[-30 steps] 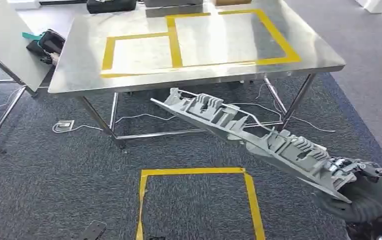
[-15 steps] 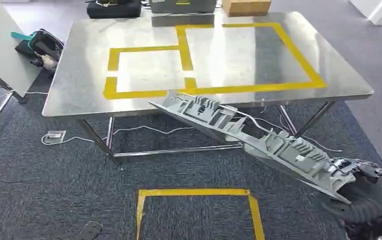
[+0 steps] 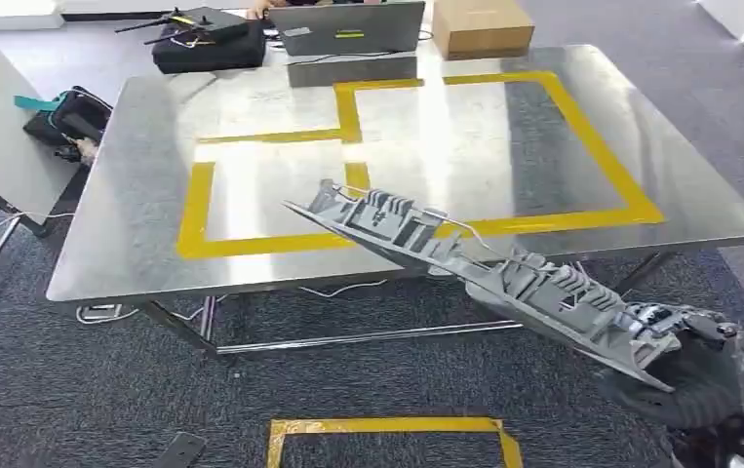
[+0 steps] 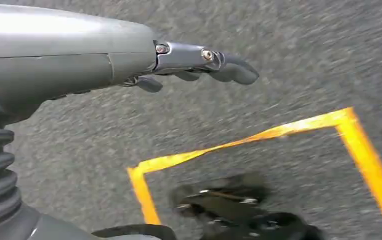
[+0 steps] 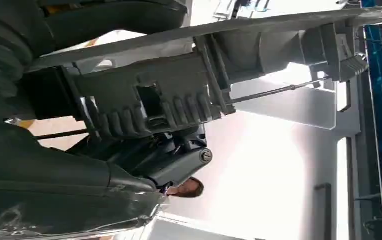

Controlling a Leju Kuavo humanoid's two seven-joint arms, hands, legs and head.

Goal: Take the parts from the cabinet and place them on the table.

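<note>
Low at the right of the head view, the right hand grips one end of a long grey ribbed plastic part; the right wrist view shows that hand closed under the part, its dark fingers wrapped against the ribbed side; the part slants up and away from the hand toward the left, its far end reaching over the near edge of the steel counter, apart from the surface as far as can be told; a thin wire runs along the part; yellow tape rectangles mark the counter top; beyond its far edge sit a laptop, a cardboard box and a black case; a black bag lies on the floor to the left; the left hand hangs over grey carpet, holding nothing, fingers loosely curved and apart; yellow floor tape lies beneath it.
</note>
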